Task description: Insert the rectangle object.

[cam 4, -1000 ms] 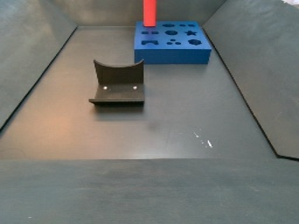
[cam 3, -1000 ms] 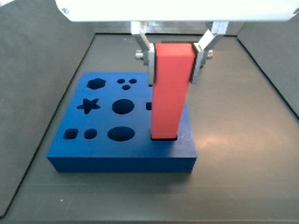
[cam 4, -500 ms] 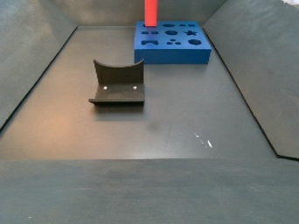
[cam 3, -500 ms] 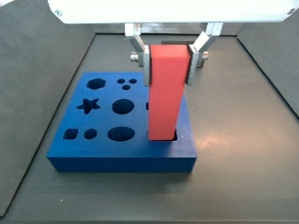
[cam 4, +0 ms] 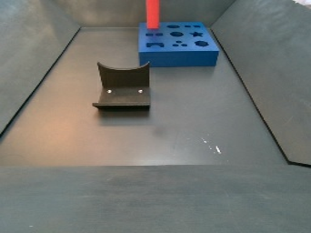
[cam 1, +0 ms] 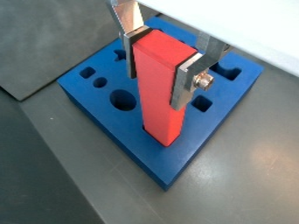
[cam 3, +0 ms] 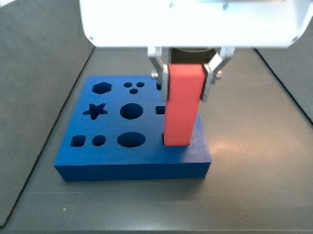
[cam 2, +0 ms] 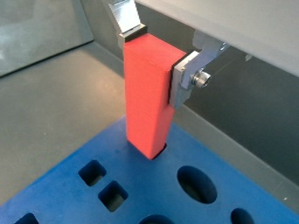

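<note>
— What's new at the board?

— The red block, upright in the claw, now stands squarer and seems lower over its slot than a moment back; insertion looks under way. The silver fingers are clamped on its upper sides.

— And where is the block?

— Its foot meets the blue board at one edge, near the tabletop's far end; seating depth cannot be told.

— The other holes?

— Star, circles, and small squares all sit empty. The black curved holder lies apart, mid-table.
</note>
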You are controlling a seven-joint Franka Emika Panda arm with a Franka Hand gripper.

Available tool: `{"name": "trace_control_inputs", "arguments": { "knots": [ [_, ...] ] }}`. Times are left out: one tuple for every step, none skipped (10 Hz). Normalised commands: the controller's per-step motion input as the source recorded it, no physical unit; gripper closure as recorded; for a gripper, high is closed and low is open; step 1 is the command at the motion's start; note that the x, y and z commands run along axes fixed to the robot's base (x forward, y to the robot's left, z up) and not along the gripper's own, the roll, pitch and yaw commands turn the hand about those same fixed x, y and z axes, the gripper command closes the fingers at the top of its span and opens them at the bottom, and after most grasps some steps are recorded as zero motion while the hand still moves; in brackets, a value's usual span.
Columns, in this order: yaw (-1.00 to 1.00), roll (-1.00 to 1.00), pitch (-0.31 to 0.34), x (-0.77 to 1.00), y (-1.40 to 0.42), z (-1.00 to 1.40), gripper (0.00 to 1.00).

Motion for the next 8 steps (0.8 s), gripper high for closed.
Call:
{"name": "trace_control_inputs", "arguments": {
  "knots": [
    [0.0, 0.05, 0.0, 0.0, 0.04, -0.54, 1.0],
    [0.03, 0.42, 0.07, 0.0, 0.0, -0.34, 1.0],
    [0.05, 0.5, 0.086, 0.0, -0.02, -0.23, 1.0],
    [0.02, 0.5, 0.067, 0.0, -0.05, -0.26, 1.0],
    [0.0, 0.36, 0.06, 0.01, 0.0, -0.29, 1.0],
    [0.0, 0.25, 0.004, 0.0, 0.0, -0.29, 1.0],
    [0.0, 0.0, -0.034, 0.0, 0.0, -0.04, 1.0],
    [0.0, -0.04, -0.009, 0.0, 0.02, 0.0, 1.0]
  ]
}}
